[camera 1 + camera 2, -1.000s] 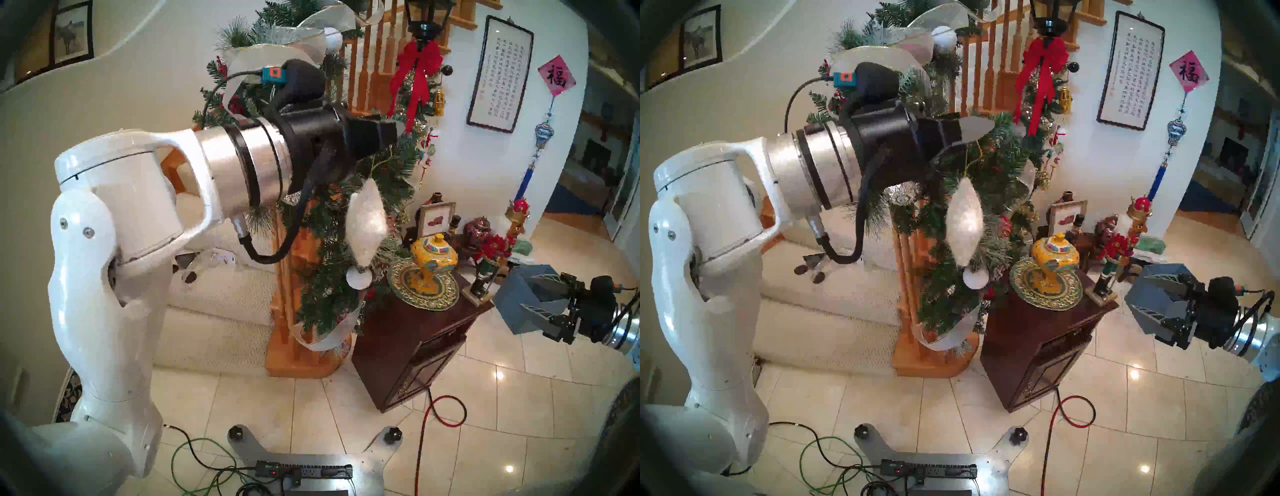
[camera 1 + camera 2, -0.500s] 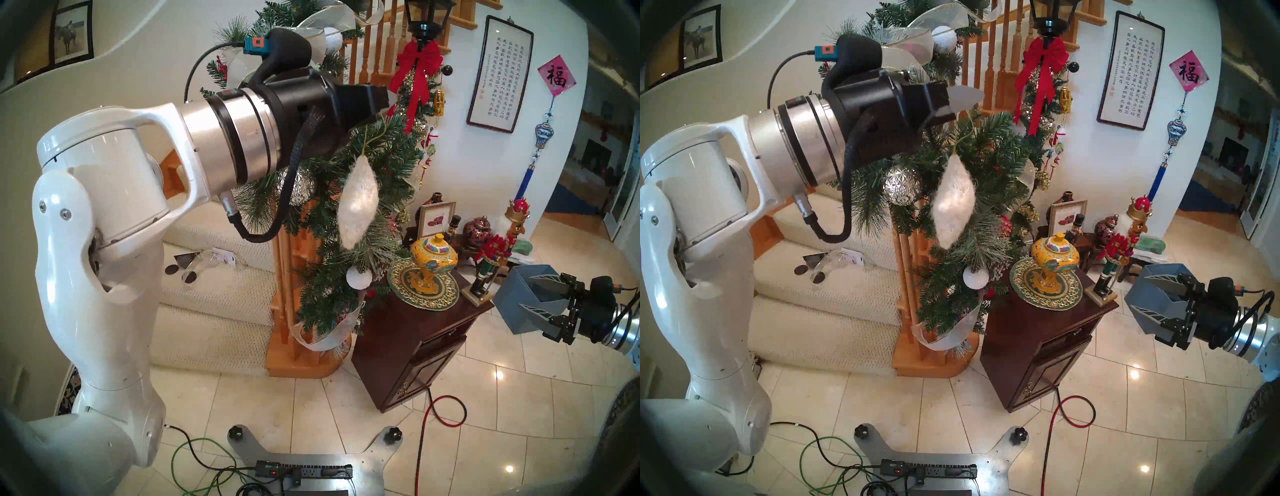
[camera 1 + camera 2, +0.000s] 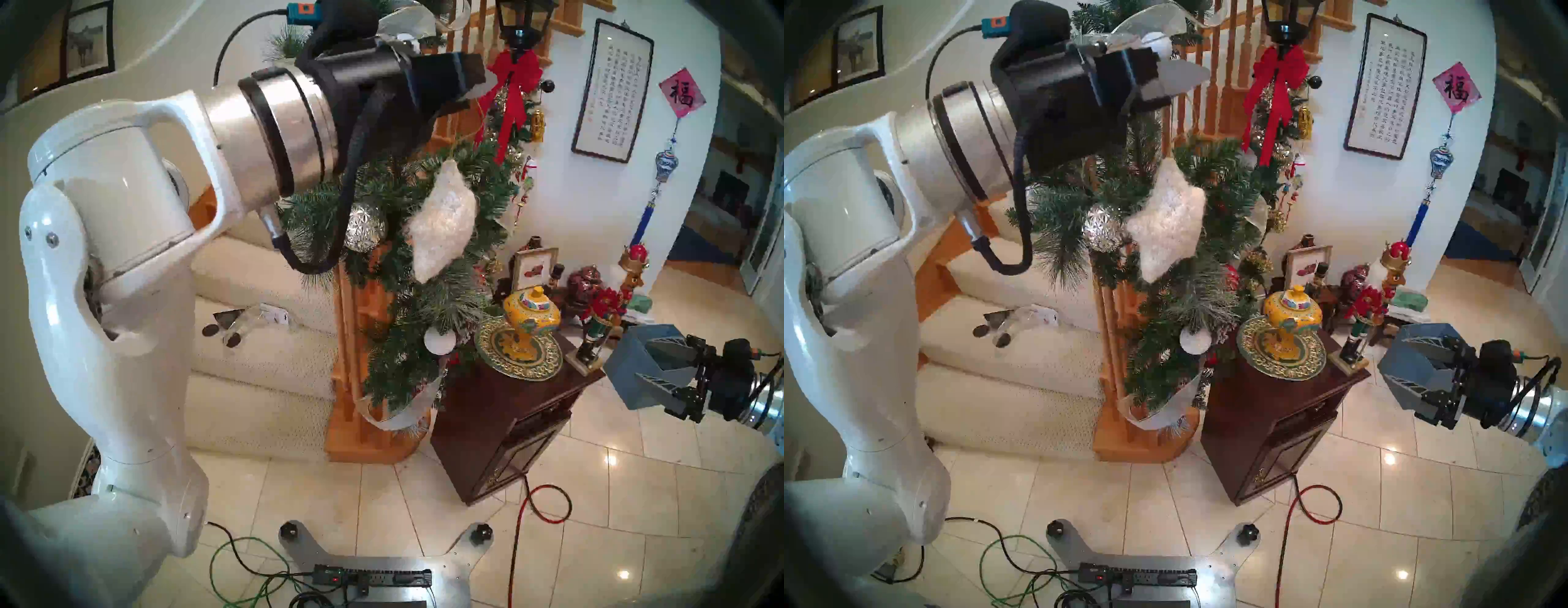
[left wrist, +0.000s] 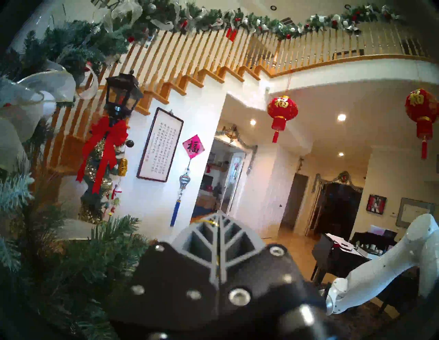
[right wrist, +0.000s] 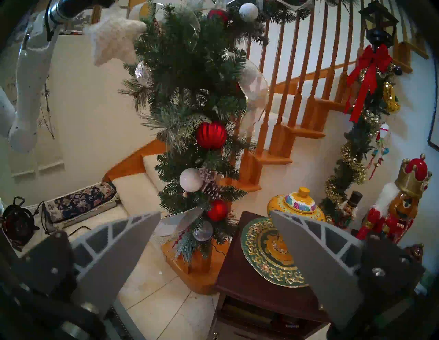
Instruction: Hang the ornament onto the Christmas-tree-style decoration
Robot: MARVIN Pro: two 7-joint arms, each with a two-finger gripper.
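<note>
The left gripper (image 3: 1183,76), closed on the gold string, is lifting the star (image 3: 1168,220) higher beside the garland (image 3: 1212,204), not hooked yet; the right gripper (image 5: 213,247) is waiting open.

I see a dark wooden cabinet (image 3: 500,407) beside the stair post (image 3: 352,382); on its top sit a gold-green plate (image 3: 519,367) and yellow jar (image 3: 530,314).

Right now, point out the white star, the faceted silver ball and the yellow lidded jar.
white star (image 3: 1168,220), head right view, middle of its fuzzy body.
faceted silver ball (image 3: 1102,227), head right view, its front face.
yellow lidded jar (image 3: 1292,316), head right view, its belly.
</note>
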